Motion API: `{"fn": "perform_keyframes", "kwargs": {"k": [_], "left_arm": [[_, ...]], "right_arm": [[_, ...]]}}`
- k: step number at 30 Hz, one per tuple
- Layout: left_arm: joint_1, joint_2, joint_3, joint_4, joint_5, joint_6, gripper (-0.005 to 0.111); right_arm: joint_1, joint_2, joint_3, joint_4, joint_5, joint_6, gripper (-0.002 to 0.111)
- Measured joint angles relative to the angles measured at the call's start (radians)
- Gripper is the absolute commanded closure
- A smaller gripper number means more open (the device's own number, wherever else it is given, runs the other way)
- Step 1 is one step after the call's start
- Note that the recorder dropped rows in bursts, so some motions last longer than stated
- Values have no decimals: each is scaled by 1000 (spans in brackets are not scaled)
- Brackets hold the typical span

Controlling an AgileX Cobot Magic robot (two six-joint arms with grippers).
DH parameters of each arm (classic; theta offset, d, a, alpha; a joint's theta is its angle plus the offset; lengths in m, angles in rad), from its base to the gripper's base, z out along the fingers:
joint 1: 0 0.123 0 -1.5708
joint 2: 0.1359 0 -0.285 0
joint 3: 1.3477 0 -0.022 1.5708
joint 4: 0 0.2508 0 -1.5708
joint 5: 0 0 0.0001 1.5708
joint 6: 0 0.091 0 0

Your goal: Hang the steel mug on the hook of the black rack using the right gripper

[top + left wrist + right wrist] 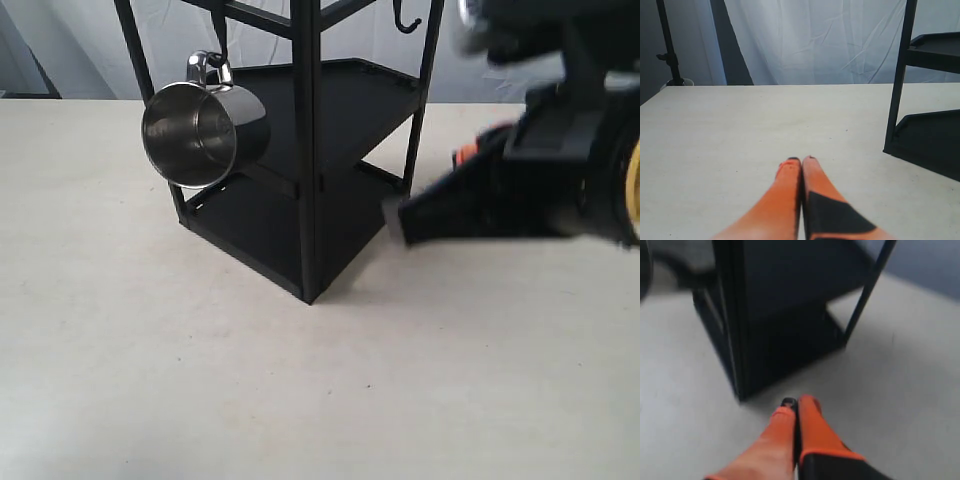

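The steel mug [205,128] hangs by its looped handle [209,68] from a hook on the black rack [300,130], mouth facing the exterior camera; the hook itself shows above the handle and runs down into its loop. Another hook [404,22] shows at the rack's top right. My right gripper [796,402] is shut and empty, well above the table just in front of the rack's [775,315] base corner; in the exterior view its blurred black jaw [410,222] points at the rack from the right. My left gripper [800,160] is shut and empty, held well above the table, left of the rack [927,105].
The cream table [250,390] spreads around the rack. White curtain [815,40] hangs behind it. A black stand pole [667,42] rises at the far left in the left wrist view. The bulky right arm [570,140] fills the exterior view's right side.
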Motion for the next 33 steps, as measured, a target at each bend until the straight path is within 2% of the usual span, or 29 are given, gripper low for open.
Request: {"fn": "perform_keyframes", "kwargs": {"k": [4, 9, 11, 16, 20, 28, 30, 33], "left_arm": [[0, 0, 0, 0, 0, 0, 105], [0, 0, 0, 0, 0, 0, 105], [0, 0, 0, 0, 0, 0, 105], [0, 0, 0, 0, 0, 0, 105], [0, 0, 0, 0, 0, 0, 105], [0, 0, 0, 0, 0, 0, 105], [0, 0, 0, 0, 0, 0, 105], [0, 0, 0, 0, 0, 0, 105]], "right_arm": [[-253, -28, -1, -130, -294, -29, 109], [-644, -106, 53, 12, -659, -149, 109], [-786, -156, 118, 79, -752, -179, 109], [-1038, -390, 354, 148, -834, -201, 109], [-1146, -623, 528, 158, -832, -203, 109], [-1160, -842, 702, 163, -756, -208, 109], [-1160, -858, 737, 226, -753, -263, 109], [-1163, -884, 796, 467, -741, -510, 109]]}}
